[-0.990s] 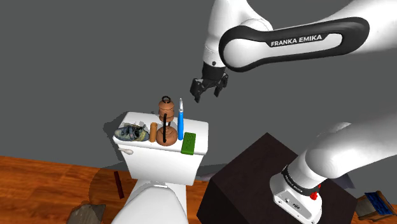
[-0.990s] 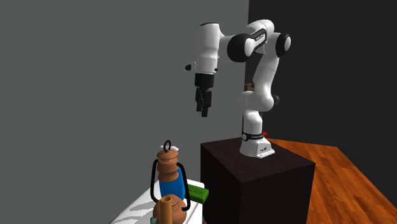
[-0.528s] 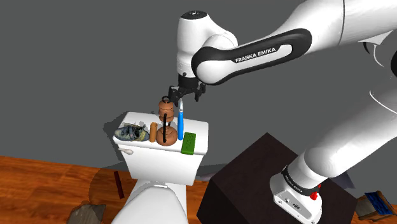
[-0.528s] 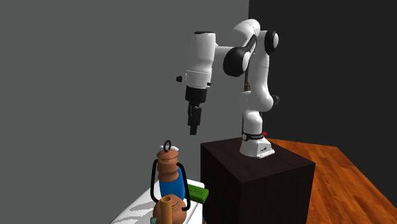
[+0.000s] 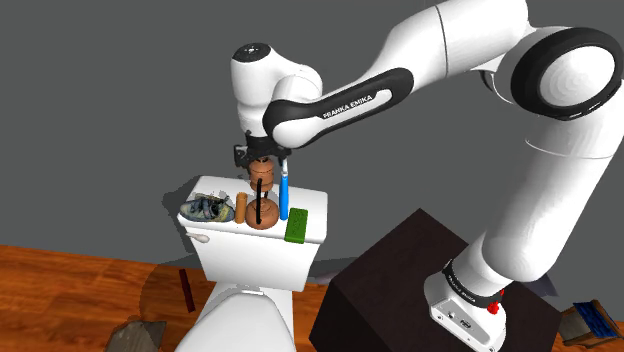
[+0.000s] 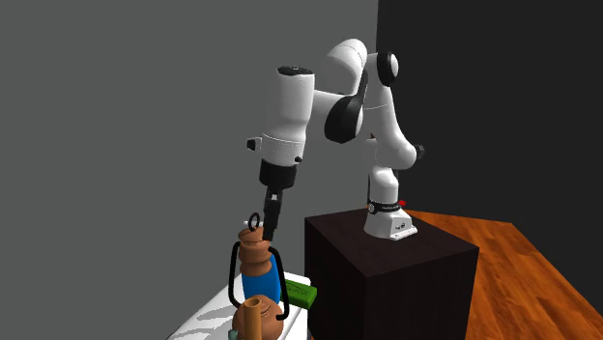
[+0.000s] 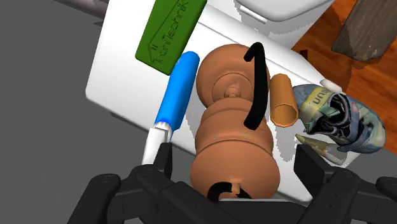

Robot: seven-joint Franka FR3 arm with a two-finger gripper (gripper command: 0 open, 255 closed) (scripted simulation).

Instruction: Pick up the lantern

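Observation:
The lantern [image 5: 262, 196] is a brown, ribbed body with a black wire handle, standing upright on the white toilet tank lid [image 5: 215, 188]. My gripper [image 5: 262, 160] hangs straight above it, just over the handle ring. In the wrist view the lantern [image 7: 232, 127] lies between my two black fingers [image 7: 159, 162], which stand apart and do not touch it; the gripper [image 7: 235, 168] is open. From the second exterior view the gripper [image 6: 273, 224] points down beside the lantern [image 6: 256, 259] top.
Close beside the lantern stand a blue-handled brush [image 5: 284, 195], a green block [image 5: 297, 225], a small orange cylinder [image 5: 240, 207] and a crumpled grey-blue object [image 5: 203, 208]. Below is the toilet bowl [image 5: 240, 315]. The dark stand [image 5: 400, 290] sits on a wooden floor.
The arm has swung to the shoulder view's left and lowered, bringing the gripper from beside the tank to right over the lantern. The fingers stayed open.

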